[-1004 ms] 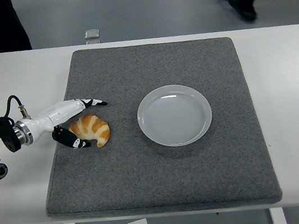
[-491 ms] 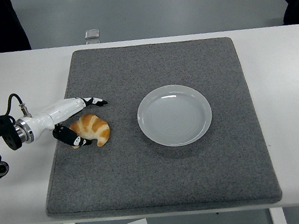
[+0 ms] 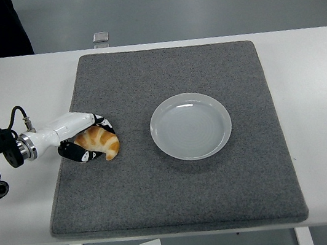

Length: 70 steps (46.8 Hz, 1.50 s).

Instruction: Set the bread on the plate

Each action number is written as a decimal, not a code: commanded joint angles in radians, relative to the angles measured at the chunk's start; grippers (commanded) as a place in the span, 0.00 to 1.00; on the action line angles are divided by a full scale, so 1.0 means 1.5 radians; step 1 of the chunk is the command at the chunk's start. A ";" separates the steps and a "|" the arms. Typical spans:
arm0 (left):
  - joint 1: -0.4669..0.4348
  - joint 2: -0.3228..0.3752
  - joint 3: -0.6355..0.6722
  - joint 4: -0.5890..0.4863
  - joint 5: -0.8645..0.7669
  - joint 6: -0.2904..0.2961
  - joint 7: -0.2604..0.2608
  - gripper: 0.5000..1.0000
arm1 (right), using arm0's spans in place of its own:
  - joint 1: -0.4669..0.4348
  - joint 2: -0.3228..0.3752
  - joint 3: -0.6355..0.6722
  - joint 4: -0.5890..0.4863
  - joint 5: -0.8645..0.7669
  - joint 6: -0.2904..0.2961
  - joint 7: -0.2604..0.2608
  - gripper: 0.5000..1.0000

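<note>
A golden croissant [image 3: 102, 142] lies on the left part of the grey mat [image 3: 179, 182]. My left hand [image 3: 85, 138], white with black fingertips, comes in from the left edge and is curled around the croissant, fingers over its far side and thumb under its near side. The croissant still rests on the mat. A white round plate [image 3: 191, 125] sits to the right of it, near the mat's middle, with nothing on it. My right hand is out of view.
The mat covers most of the white table [image 3: 323, 109]. A small clear object [image 3: 100, 38] sits at the table's far edge. A dark figure stands at the top left corner.
My left hand's fingers have closed sideways onto the croissant's far side. The person's legs at the top right have left the view.
</note>
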 commanded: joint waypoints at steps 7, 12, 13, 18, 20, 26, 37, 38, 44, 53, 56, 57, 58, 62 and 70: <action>-0.021 0.002 -0.008 0.004 0.001 0.001 -0.010 0.00 | 0.000 0.000 0.000 0.000 0.000 0.000 0.000 0.90; -0.036 0.002 -0.009 0.006 0.000 0.001 -0.010 0.00 | 0.000 0.000 0.000 0.000 0.000 0.000 0.000 0.90; -0.039 0.002 -0.009 0.006 0.000 0.001 -0.011 0.00 | 0.000 0.000 0.000 0.000 0.000 0.000 0.000 0.90; -0.053 0.004 -0.016 0.006 -0.007 0.009 -0.010 0.00 | 0.000 0.000 0.000 0.000 0.000 0.000 0.000 0.90; -0.059 0.004 -0.025 0.004 -0.007 0.010 -0.010 0.00 | 0.000 0.000 0.000 0.000 0.000 0.000 0.000 0.90; -0.088 0.006 -0.037 0.003 -0.014 0.005 -0.011 0.00 | 0.000 0.000 0.000 0.000 0.000 0.000 0.000 0.90; -0.196 0.040 -0.039 0.004 -0.040 -0.071 -0.011 0.00 | 0.000 0.000 0.000 0.000 0.000 0.000 0.000 0.90; -0.208 0.045 -0.040 0.004 -0.049 -0.087 -0.011 0.00 | 0.000 0.000 0.000 0.000 0.000 0.000 0.000 0.90; -0.269 0.056 -0.057 0.010 -0.111 -0.170 -0.011 0.00 | 0.000 0.000 0.000 0.000 0.000 0.000 0.000 0.90; -0.321 0.055 -0.058 0.021 -0.120 -0.192 -0.011 0.00 | 0.000 0.000 0.000 0.000 0.000 0.000 0.000 0.90; -0.330 0.051 -0.057 0.021 -0.120 -0.193 -0.011 0.00 | 0.000 0.000 0.000 0.000 0.000 0.000 0.000 0.90; -0.332 0.049 -0.056 0.021 -0.120 -0.195 -0.011 0.00 | 0.000 0.000 0.000 0.000 0.000 0.000 0.000 0.90; -0.335 0.047 -0.056 0.021 -0.120 -0.198 -0.011 0.00 | -0.001 0.000 0.000 0.000 0.000 0.000 0.000 0.90; -0.342 0.034 -0.057 0.021 -0.120 -0.213 -0.011 0.00 | 0.000 0.000 0.000 0.000 0.000 0.000 0.000 0.90; -0.355 -0.021 -0.055 0.020 -0.119 -0.218 -0.009 0.00 | 0.000 0.000 0.000 0.000 0.000 0.000 0.000 0.90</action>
